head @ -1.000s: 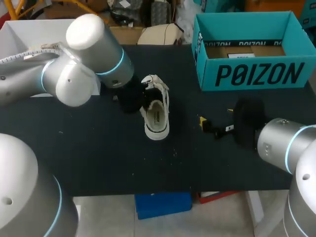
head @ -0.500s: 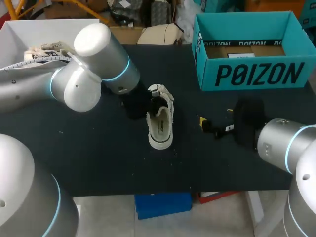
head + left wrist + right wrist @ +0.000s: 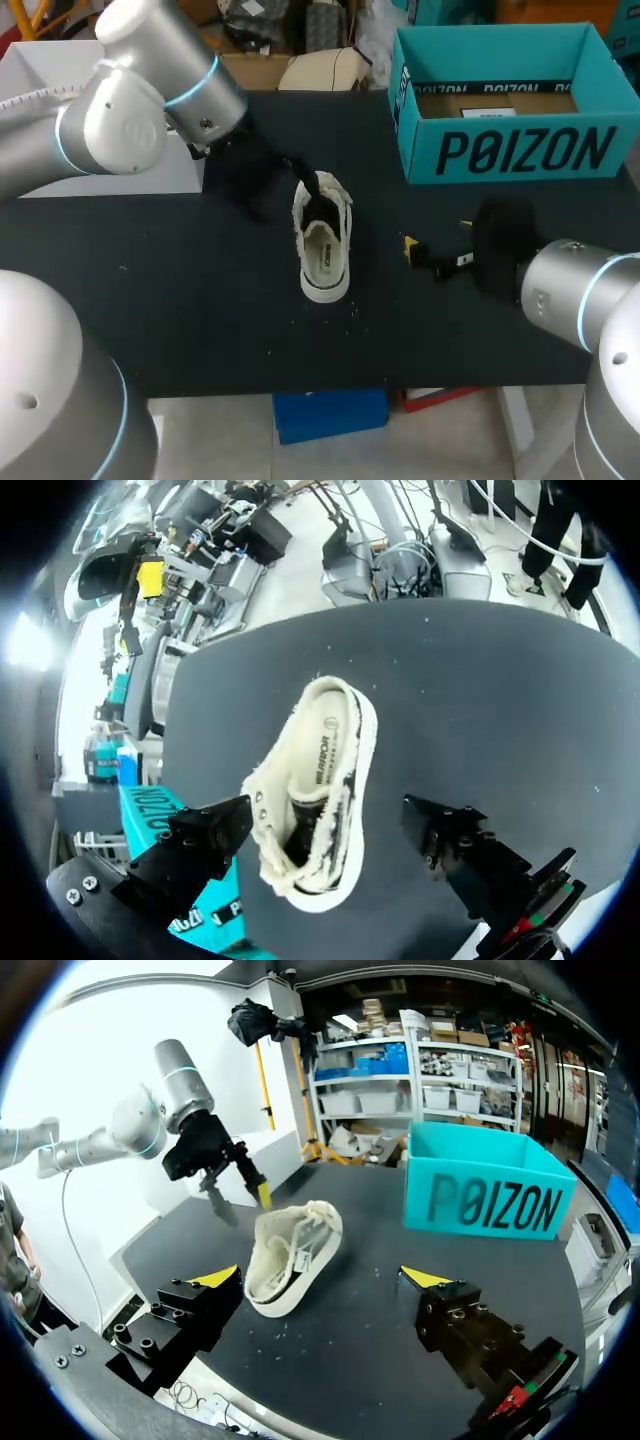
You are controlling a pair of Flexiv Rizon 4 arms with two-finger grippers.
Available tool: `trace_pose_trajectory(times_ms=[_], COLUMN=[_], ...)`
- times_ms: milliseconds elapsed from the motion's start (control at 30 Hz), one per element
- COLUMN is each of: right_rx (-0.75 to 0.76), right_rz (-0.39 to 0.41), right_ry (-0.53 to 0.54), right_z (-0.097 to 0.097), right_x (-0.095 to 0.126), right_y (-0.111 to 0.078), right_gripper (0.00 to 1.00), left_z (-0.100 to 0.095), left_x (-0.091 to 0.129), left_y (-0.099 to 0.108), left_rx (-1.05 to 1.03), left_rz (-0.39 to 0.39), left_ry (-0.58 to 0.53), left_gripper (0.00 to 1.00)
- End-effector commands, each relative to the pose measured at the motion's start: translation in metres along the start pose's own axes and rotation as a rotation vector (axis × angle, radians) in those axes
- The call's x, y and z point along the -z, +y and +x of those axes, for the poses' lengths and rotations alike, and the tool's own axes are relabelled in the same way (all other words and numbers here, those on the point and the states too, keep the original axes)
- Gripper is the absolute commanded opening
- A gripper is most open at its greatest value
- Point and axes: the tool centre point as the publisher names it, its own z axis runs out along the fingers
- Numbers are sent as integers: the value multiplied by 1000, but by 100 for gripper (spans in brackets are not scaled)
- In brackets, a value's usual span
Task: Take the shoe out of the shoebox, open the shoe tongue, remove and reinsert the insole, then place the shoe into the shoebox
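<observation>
Hangs open just above laced front of cream canvas low-top shoe point(image 3: 322, 250), heel nearward: left gripper point(image 3: 243, 1198); right gripper point(image 3: 320, 1277), open, farther.

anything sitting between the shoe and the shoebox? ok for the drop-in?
Nothing visible does. No object lies on the black tabletop between the white canvas shoe and the open teal cardboard shoebox. The right gripper hangs well to the right of the shoe, nearer the robot than that line.
</observation>
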Motion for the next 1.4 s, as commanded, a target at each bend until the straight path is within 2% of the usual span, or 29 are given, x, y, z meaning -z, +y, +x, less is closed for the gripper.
trace_pose_trajectory(times_ms=[33,167,400,867,933,1033,1100,1400], right_rx=[-1,-1,-1,-1,-1,-1,-1,-1], right_rz=[-4,-4,-4,-4,-4,-4,-4,-4], right_ry=[-4,-4,-4,-4,-4,-4,-4,-4], right_z=[2,2,2,2,2,2,2,2], right_x=[-1,-1,-1,-1,-1,-1,-1,-1], right_y=[-1,-1,-1,-1,-1,-1,-1,-1], right_gripper=[100,100,100,100,100,100,100,100], left_z=[6,12,20,46,51,60,65,96], left_x=[33,42,52,60,63,67,69,77], left_y=[-4,1,1,-19,-23,-29,-32,-42], left_rx=[121,291,520,939,974,1025,1042,1090], left_rz=[8,1,20,5,-17,-26,-17,-36], left_ry=[12,36,-25,-33,-21,-61,-94,-121], left_gripper=[100,100,100,100,100,100,100,100])
